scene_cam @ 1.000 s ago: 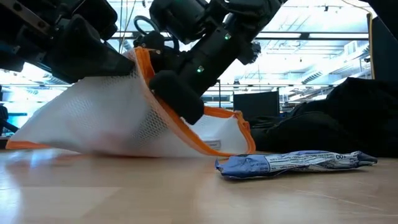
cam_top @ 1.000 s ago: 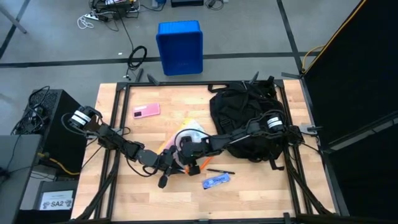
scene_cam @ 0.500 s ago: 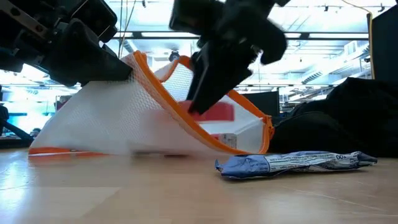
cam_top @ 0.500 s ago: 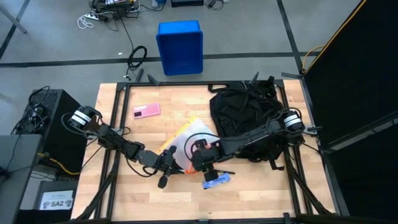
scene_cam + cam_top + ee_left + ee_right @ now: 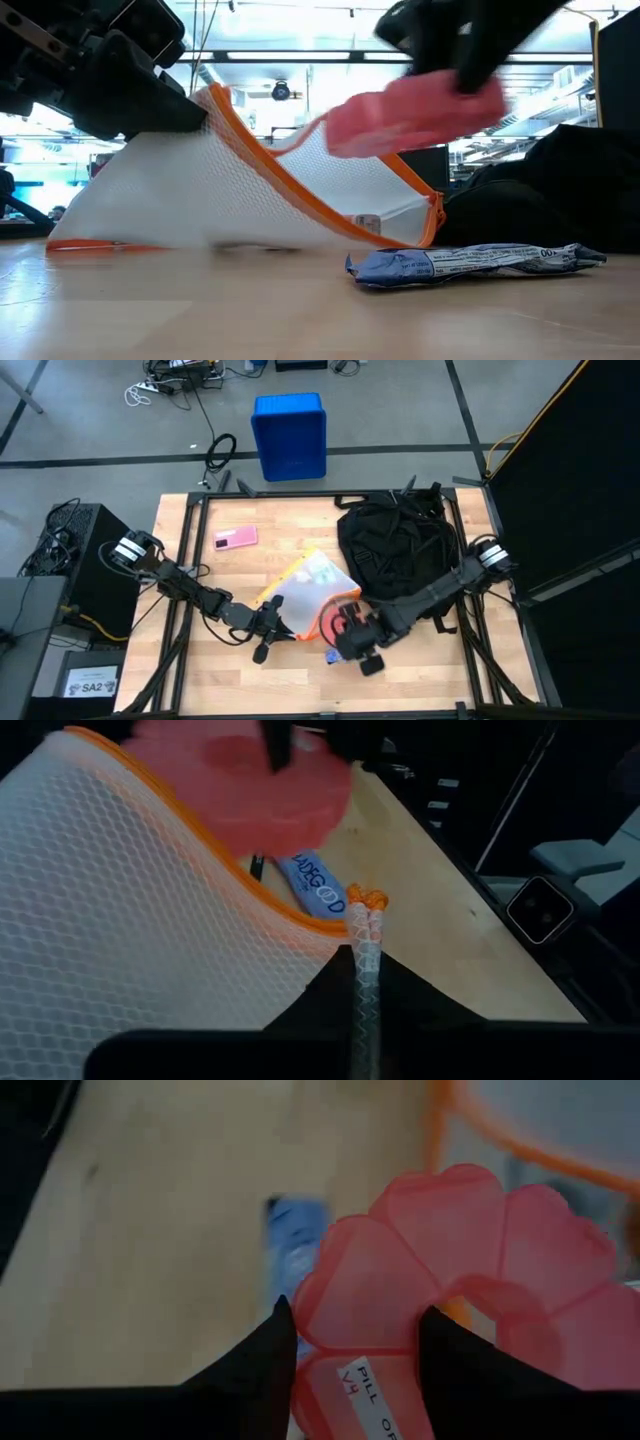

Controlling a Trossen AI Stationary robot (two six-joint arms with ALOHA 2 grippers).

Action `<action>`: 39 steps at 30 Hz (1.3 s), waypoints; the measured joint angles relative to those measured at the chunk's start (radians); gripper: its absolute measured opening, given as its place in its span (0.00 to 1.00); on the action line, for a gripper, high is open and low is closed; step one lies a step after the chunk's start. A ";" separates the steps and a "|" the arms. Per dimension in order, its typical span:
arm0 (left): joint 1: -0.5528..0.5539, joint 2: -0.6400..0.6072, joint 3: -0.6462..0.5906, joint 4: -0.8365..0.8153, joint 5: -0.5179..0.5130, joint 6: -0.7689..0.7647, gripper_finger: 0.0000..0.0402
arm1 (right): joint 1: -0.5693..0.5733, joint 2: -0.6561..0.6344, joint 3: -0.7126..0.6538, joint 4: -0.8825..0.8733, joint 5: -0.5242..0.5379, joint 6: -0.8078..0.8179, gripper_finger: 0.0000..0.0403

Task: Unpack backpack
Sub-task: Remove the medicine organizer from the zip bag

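I keep the left tool [image 5: 272, 628] clamped on the mesh pouch [image 5: 310, 592] corner, holding its mouth open, while my right tool [image 5: 352, 632] grips the pink pill organiser [image 5: 450, 1280] clear of it above the bench [image 5: 420, 670].

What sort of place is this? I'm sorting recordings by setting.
Probably a robotics lab or workshop in a big industrial hall: a wooden table on a bare concrete floor, cables lying loose on it, and ceiling strip lights seen past the mesh pouch.
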 joint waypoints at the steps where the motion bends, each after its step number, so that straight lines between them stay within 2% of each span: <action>1: 0.000 0.000 0.000 -0.001 0.000 0.000 0.00 | 0.018 0.000 -0.010 0.010 0.000 0.001 0.34; 6: -0.005 0.000 0.000 -0.005 0.000 -0.002 0.00 | 0.082 -0.003 -0.088 0.052 0.002 0.077 0.34; 10: -0.007 0.000 0.000 -0.005 -0.013 -0.001 0.00 | 0.120 -0.035 -0.178 0.032 0.092 0.180 0.34; 17: -0.007 0.000 0.000 -0.005 -0.013 0.000 0.00 | 0.164 -0.255 -0.388 0.091 0.185 0.369 0.34; 21: -0.007 0.000 0.000 -0.006 -0.014 0.001 0.00 | 0.187 -0.396 -0.562 0.326 0.195 0.424 0.34; 26: -0.007 0.000 0.000 -0.005 -0.022 0.002 0.00 | 0.186 -0.435 -0.798 0.717 0.091 0.493 0.34; 30: -0.007 0.000 0.000 -0.005 -0.026 0.000 0.00 | 0.186 -0.426 -0.870 0.779 0.095 0.549 0.35; 36: -0.007 0.000 0.000 -0.005 -0.030 -0.003 0.00 | 0.153 -0.457 -0.823 0.778 0.075 0.545 0.77; 39: -0.007 0.000 0.000 -0.005 -0.030 -0.004 0.00 | 0.134 -0.460 -0.780 0.773 0.073 0.478 0.89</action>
